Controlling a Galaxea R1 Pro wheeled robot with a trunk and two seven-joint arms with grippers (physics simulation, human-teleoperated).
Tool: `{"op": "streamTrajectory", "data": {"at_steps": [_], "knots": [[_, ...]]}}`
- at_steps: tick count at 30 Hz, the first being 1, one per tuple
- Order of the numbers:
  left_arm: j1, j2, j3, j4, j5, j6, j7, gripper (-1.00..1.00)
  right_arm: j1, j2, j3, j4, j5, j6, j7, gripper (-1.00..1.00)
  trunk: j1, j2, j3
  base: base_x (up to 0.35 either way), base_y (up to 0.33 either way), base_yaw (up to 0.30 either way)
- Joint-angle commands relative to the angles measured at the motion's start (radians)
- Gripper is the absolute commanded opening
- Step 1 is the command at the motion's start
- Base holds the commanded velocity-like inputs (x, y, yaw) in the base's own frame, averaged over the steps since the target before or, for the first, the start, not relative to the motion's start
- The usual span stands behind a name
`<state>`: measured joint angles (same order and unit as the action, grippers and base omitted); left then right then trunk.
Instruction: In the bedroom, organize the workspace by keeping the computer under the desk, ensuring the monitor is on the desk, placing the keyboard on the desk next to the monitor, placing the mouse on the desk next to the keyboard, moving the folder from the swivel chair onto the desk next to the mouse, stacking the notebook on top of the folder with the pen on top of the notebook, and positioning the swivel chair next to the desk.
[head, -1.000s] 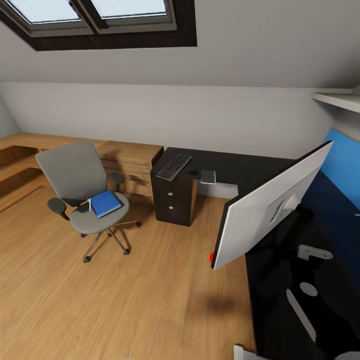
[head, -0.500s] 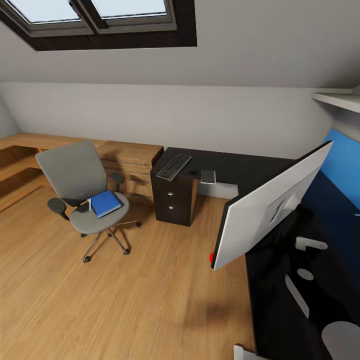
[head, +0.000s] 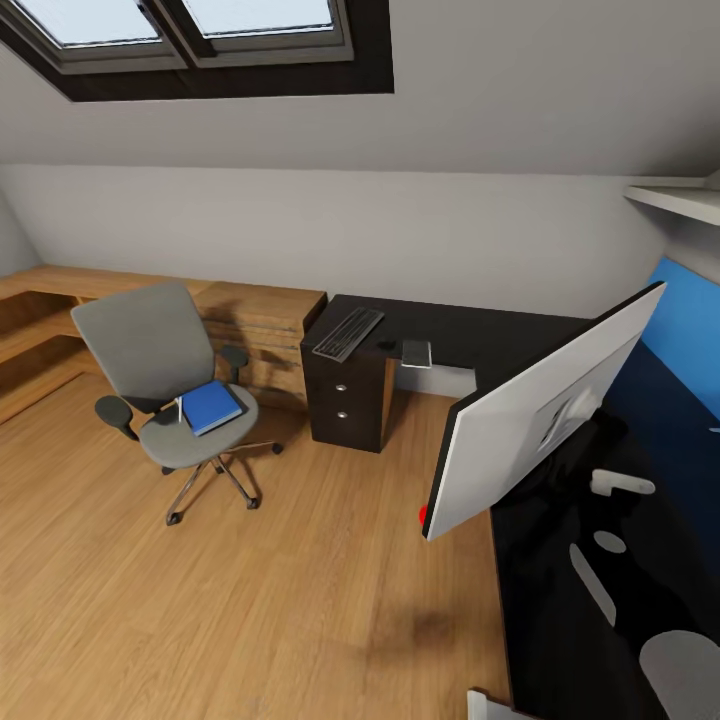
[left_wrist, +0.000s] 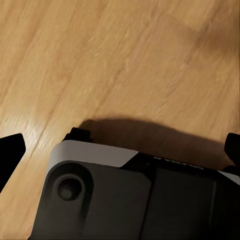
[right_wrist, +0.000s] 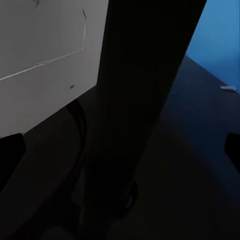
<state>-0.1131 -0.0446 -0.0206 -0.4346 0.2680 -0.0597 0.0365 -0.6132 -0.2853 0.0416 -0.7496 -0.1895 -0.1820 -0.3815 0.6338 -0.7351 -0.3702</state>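
Note:
The grey swivel chair (head: 165, 385) stands on the wood floor, left of the desk (head: 470, 335). The blue folder (head: 211, 406) lies on its seat, with a thin pale pen (head: 180, 409) beside it. On the desk's far wing lie the black keyboard (head: 348, 333), a small dark lump (head: 386, 346) that may be the mouse, and the grey notebook (head: 416, 353). The monitor (head: 540, 420) stands on the near wing, pale back towards me. My right gripper (right_wrist: 120, 150) is open close behind the monitor's stand (right_wrist: 145, 90). My left gripper (left_wrist: 120, 150) is open over the floor. The computer is out of view.
A dark drawer unit (head: 348, 400) sits under the keyboard end. A light-wood dresser (head: 255, 315) runs along the back wall behind the chair. The blue back panel (head: 690, 330) lines the desk at right. Pale parts of my right arm (head: 620, 485) show over the desk top.
The pale arm parts behind the monitor have shifted a little, and a grey part has come up at the lower right corner. Chair, folder, keyboard and monitor have not moved.

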Motion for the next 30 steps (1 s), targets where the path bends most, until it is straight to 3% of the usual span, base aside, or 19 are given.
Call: {"op": "streamTrajectory", "data": {"at_steps": [1,11,23,30], "knots": [[0.0,0.0,-0.002,0.002,0.005,-0.003,0.004,1.0,-0.001,-0.001,0.004,0.003,-0.01,-0.007,-0.004,1.0,0.0,-0.001,-0.001,0.0,0.0,0.0],[0.0,-0.001,-0.003,0.009,0.005,-0.003,0.003,1.0,-0.002,-0.002,-0.033,0.018,-0.009,-0.06,-0.003,1.0,0.0,-0.001,-0.001,0.0,0.0,0.0],[0.0,-0.002,-0.002,0.01,0.006,-0.003,0.003,1.0,-0.002,-0.001,-0.038,0.06,-0.004,-0.125,0.0,1.0,0.0,-0.001,-0.001,0.0,0.0,0.0],[0.0,-0.002,-0.002,0.01,0.008,-0.003,0.003,1.0,-0.002,-0.002,-0.042,0.071,-0.002,-0.129,0.074,1.0,0.0,-0.001,-0.001,0.0,0.0,0.0]]}}
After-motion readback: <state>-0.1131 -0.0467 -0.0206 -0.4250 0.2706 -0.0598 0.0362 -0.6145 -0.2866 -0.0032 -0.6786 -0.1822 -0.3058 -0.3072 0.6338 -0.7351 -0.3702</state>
